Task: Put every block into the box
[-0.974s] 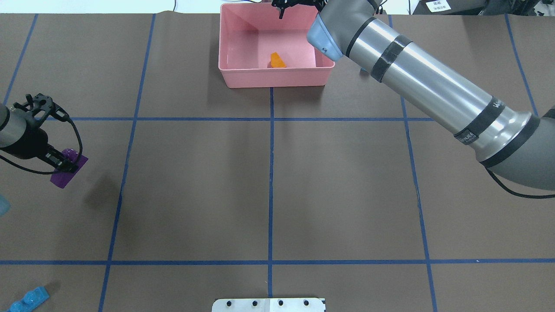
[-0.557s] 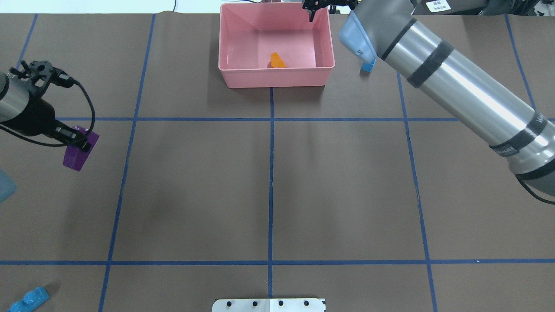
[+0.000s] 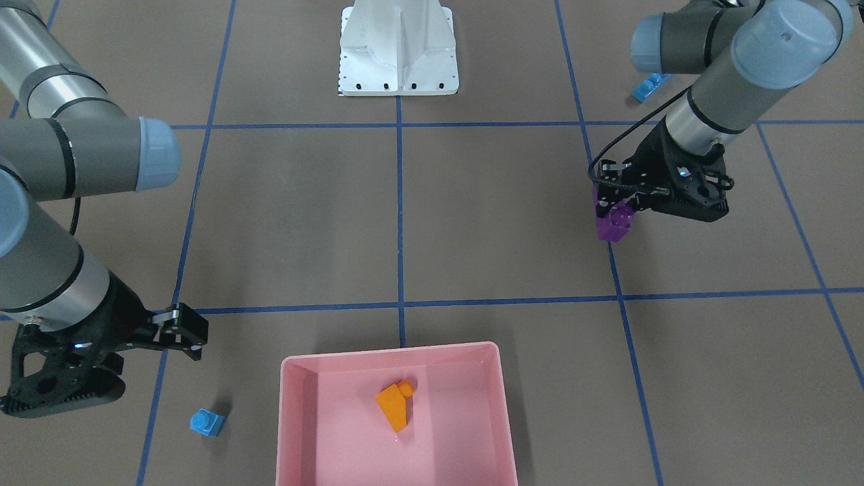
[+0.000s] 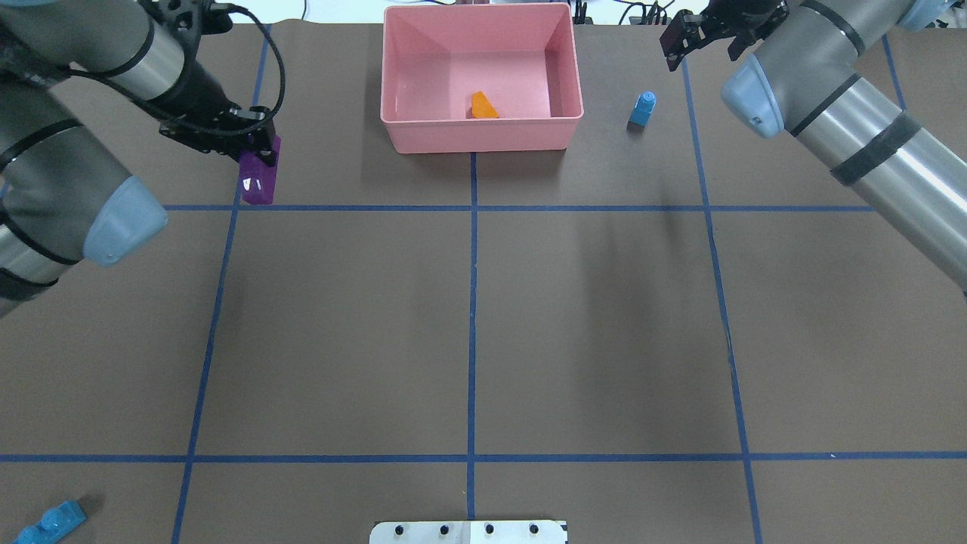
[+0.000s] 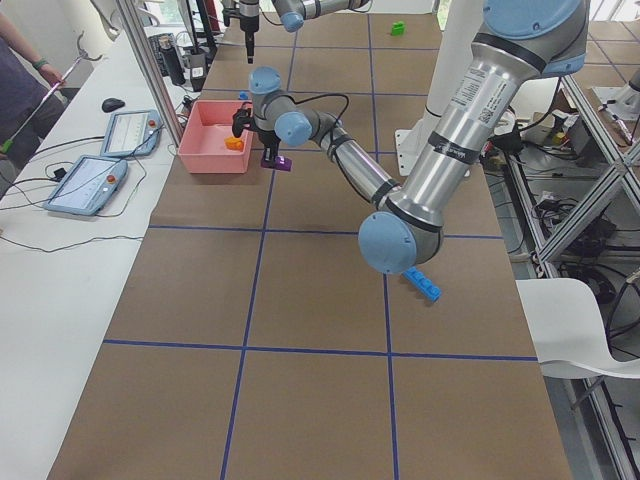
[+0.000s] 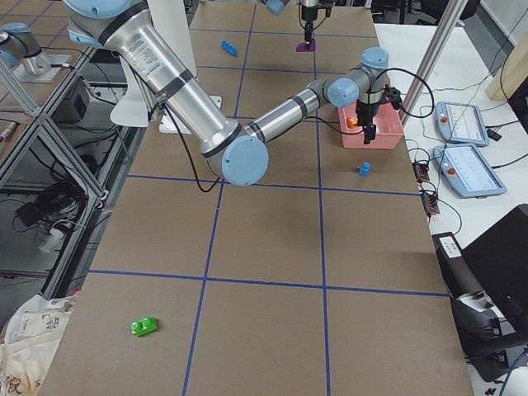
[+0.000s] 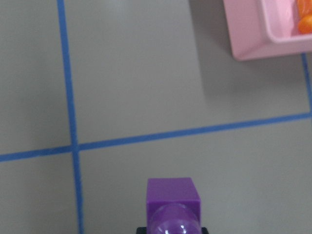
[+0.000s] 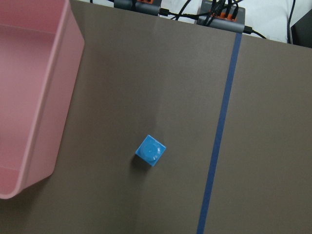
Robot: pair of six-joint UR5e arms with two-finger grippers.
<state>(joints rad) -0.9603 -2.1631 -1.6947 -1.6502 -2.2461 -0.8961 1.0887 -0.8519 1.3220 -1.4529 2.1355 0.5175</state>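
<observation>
My left gripper (image 4: 255, 151) is shut on the purple oblong block (image 4: 259, 180), holding it above the table to the left of the pink box (image 4: 483, 137). The wrist view shows that block (image 7: 173, 200) at the bottom, with the box's corner (image 7: 248, 34) at top right. An orange sloped block (image 4: 483, 106) lies inside the box. My right gripper (image 4: 699, 44) hangs open and empty, beyond and right of the small blue cube (image 4: 643, 108), which stands on the table right of the box (image 8: 39, 97). The cube (image 8: 150, 151) sits mid-frame in the right wrist view.
A long light-blue block (image 4: 49, 521) lies at the near left corner. A small green block (image 6: 145, 327) rests far off toward the table's right end. The white robot base (image 4: 468, 532) is at the near edge. Tablets (image 5: 125, 130) and cables lie on a side table beyond the box.
My left gripper carried the purple block forward and right, toward the box. My right arm swung right, away from above the box to past the blue cube.
</observation>
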